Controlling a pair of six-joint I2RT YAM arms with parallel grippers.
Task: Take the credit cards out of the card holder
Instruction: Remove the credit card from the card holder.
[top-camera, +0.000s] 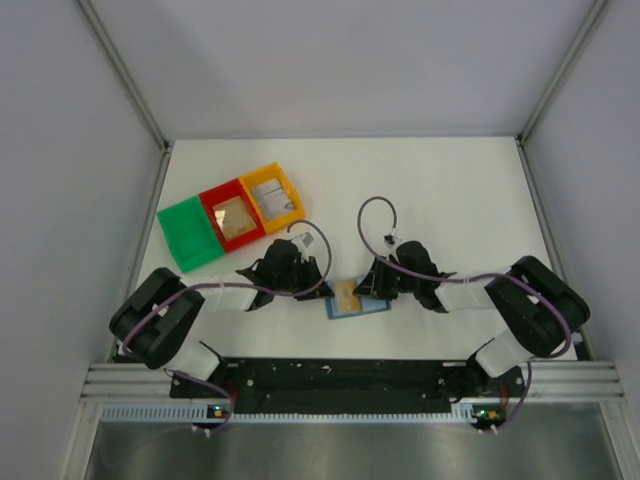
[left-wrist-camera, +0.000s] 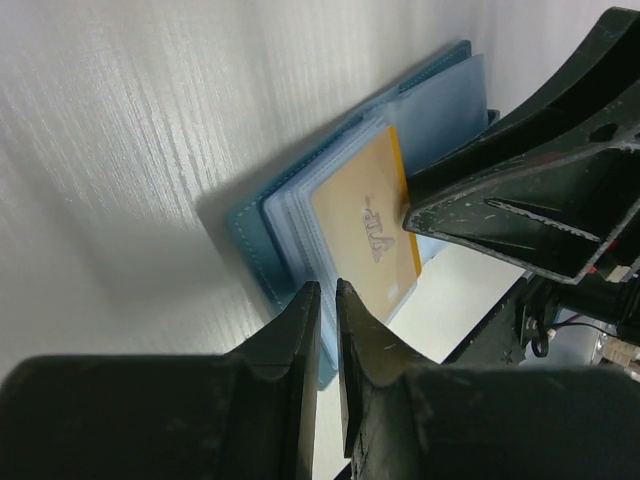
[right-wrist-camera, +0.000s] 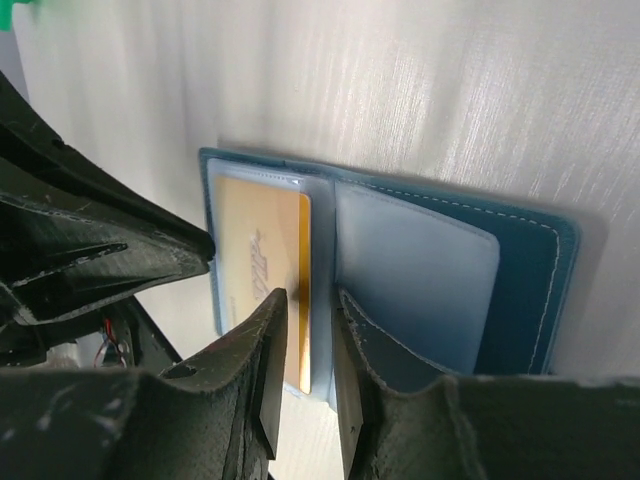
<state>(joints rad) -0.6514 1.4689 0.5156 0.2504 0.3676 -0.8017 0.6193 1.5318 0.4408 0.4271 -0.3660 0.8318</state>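
The blue card holder lies open and flat on the white table between the two arms. Its paler inner pockets face up, and a gold credit card sits in the left pocket. My right gripper is open, its fingers on either side of the card's orange right edge. It also reaches in from the right in the left wrist view, as the right gripper with a fingertip at the card. My left gripper grips the holder's near edge, jaws almost together.
Green, red and yellow trays stand in a row at the back left. The red and yellow ones each hold a flat card-like item. Frame posts and walls close in the table on three sides.
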